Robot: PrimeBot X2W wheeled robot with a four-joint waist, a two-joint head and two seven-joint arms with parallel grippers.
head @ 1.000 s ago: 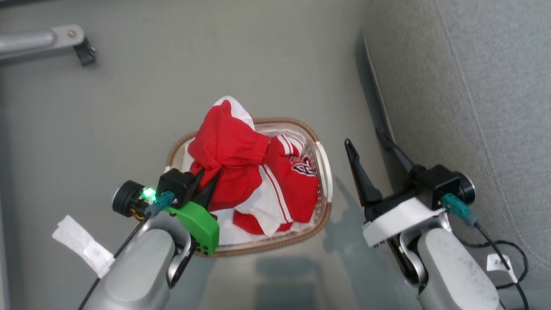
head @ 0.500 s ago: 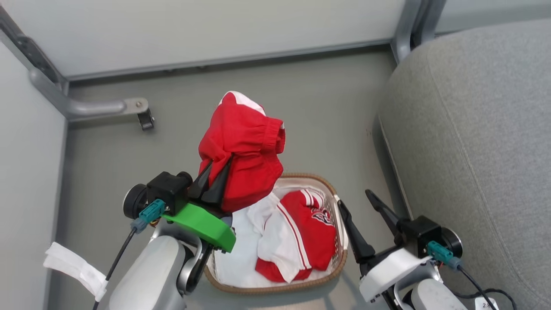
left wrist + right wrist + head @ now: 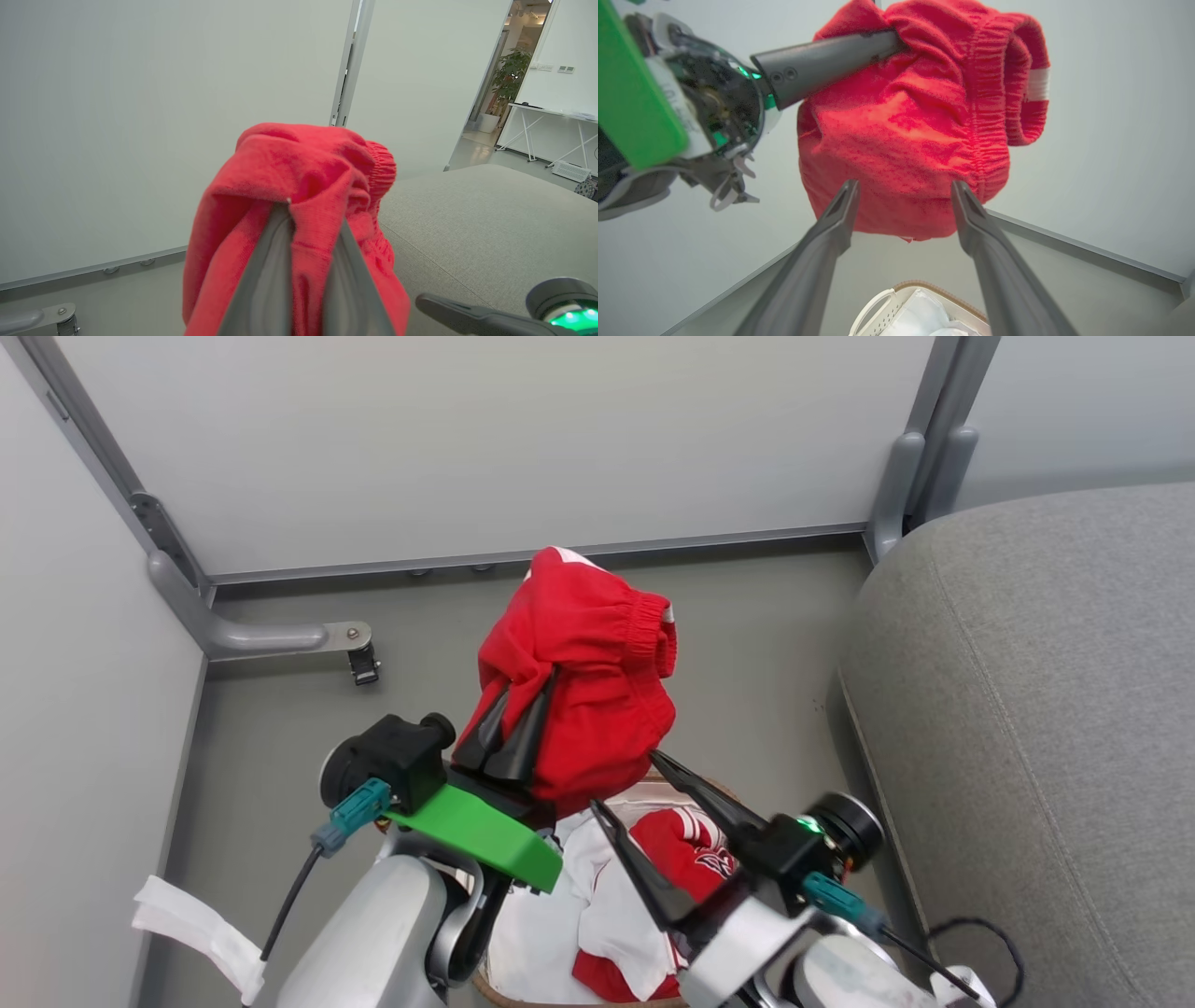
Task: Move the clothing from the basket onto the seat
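My left gripper [image 3: 525,689] is shut on the plain red garment [image 3: 583,700], which hangs bunched in the air above the basket [image 3: 715,793]. The left wrist view shows that garment [image 3: 303,177] folded over the closed fingers [image 3: 266,275]. My right gripper [image 3: 627,784] stands open just under the hanging cloth, its jaws wide apart below the red garment [image 3: 915,116] in the right wrist view. A second garment [image 3: 695,849], red with white stripes, lies in the basket [image 3: 878,308] on a white liner [image 3: 920,312]. The grey seat [image 3: 1036,709] is on the right.
Pale wall panels close off the back and left. A metal bracket with a small caster [image 3: 359,661] sticks out over the grey floor at the left. A black cable [image 3: 971,933] lies by the seat's foot. A doorway and a table [image 3: 546,116] show beyond the seat [image 3: 467,224].
The camera has tilted up. My left gripper has lifted the red garment clear of the basket. My right gripper, still open, has swung left from beside the seat to under the cloth.
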